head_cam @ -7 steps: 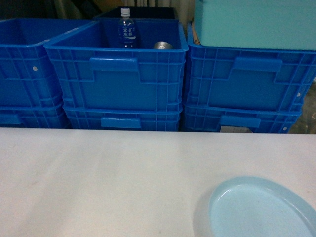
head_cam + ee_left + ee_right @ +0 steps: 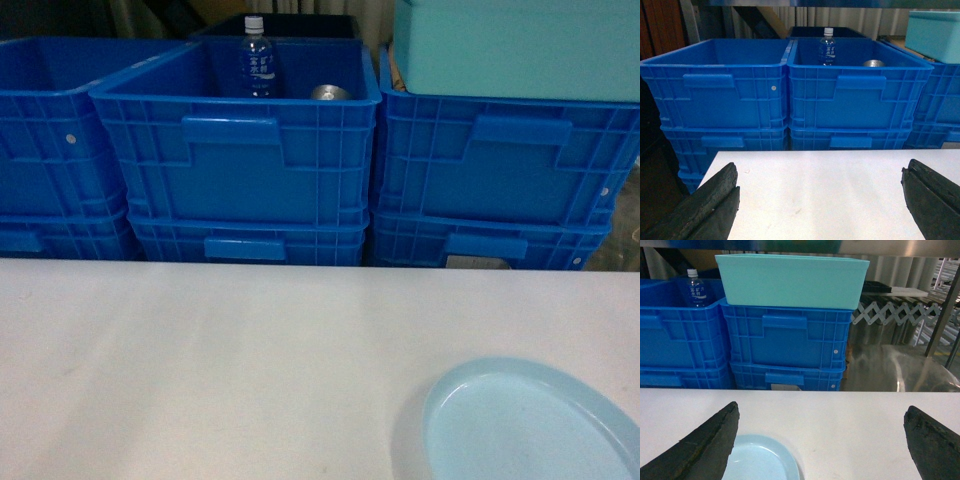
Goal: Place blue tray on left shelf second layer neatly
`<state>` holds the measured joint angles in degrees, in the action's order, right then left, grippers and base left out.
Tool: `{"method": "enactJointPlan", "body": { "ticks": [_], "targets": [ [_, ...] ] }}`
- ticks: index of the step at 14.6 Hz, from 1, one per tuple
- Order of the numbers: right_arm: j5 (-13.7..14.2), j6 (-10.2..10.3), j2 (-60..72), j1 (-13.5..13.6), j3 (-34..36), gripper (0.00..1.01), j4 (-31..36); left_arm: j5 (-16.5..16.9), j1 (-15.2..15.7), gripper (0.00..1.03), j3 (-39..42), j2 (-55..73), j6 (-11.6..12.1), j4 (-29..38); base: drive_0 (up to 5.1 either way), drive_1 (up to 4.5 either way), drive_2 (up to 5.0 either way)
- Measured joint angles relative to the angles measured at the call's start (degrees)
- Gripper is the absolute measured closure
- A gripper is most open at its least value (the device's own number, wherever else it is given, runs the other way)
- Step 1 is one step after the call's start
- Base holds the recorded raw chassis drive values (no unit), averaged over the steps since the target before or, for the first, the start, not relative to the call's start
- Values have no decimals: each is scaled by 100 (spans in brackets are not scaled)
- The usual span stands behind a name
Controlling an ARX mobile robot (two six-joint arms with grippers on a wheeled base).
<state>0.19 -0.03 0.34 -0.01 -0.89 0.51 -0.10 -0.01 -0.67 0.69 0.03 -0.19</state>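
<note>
So far: nothing is done yet.
Blue tray: sits on the white table, untouched.
Left gripper: wide, holds nothing.
Right gripper: wide, back from the tray.
Left to do: grab, carry, shelve.

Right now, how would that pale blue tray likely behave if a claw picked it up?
The blue tray looks rigid and glossy, so probably slippery. Its low rim offers little to pinch. Lying flat on the white table, it should slide, not roll.
</note>
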Motion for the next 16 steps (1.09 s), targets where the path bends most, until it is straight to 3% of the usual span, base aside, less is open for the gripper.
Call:
{"method": "enactJointPlan", "body": {
  "ticks": [6,7,10,11,13,14,15,16],
  "targets": [
    [-2,2,2,-2,0,3,-7,0,0,5,0,0,0,0,0,0,0],
    [-780,337,896,-612,-31,3,658,2,0,5,0,0,0,2,0,0,0],
    [-1790,828,2839,-1338,-706,3,1993,0,0,5,2,0,0,0,0,0,0],
    [-1996,994,3320,-1467,-1043,3,2214,0,0,5,2,0,0,0,0,0,0],
    [-3047,1818,4900,-1626,-2162,3,2037,0,0,5,0,0,0,0,0,0,0],
    [-3536,2218,5683,-1615,-2352,3,2208,2,0,5,0,0,-2,0,0,0,0],
    [-3945,2669,6391,-1611,-2402,3,2306,2,0,5,0,0,0,0,0,0,0],
    [-4159,3010,7066,-1561,-2376,3,2594,0,0,5,0,0,0,0,0,0,0]
  ]
}}
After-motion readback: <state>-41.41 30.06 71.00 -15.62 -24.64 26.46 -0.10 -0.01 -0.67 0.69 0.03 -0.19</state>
